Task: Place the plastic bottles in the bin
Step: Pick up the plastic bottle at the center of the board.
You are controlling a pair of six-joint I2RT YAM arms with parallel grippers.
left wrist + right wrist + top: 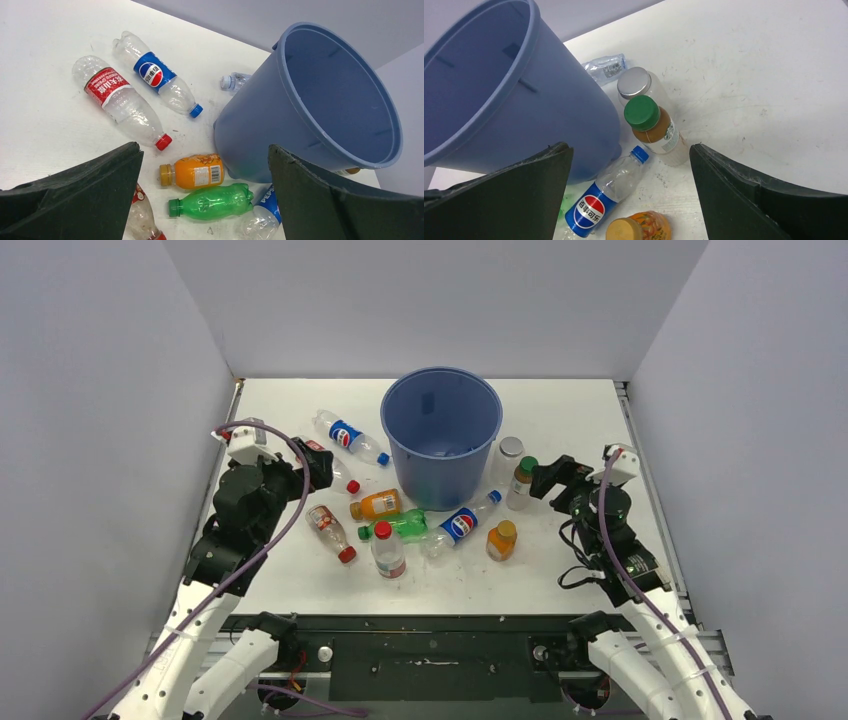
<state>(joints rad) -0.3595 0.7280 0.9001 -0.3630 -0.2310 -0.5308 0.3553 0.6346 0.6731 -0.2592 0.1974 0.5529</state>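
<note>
Just right of the bin (440,490), the green-capped bottle (651,131) stands upright, straight ahead of our right end effector (540,480), spread wide and empty; our left end effector (323,465), likewise spread and empty, sits farther off.

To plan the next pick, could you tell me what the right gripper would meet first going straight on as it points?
Probably the upright green-capped bottle, centred ahead of the open right gripper; the silver-capped bottle stands just behind it.
</note>
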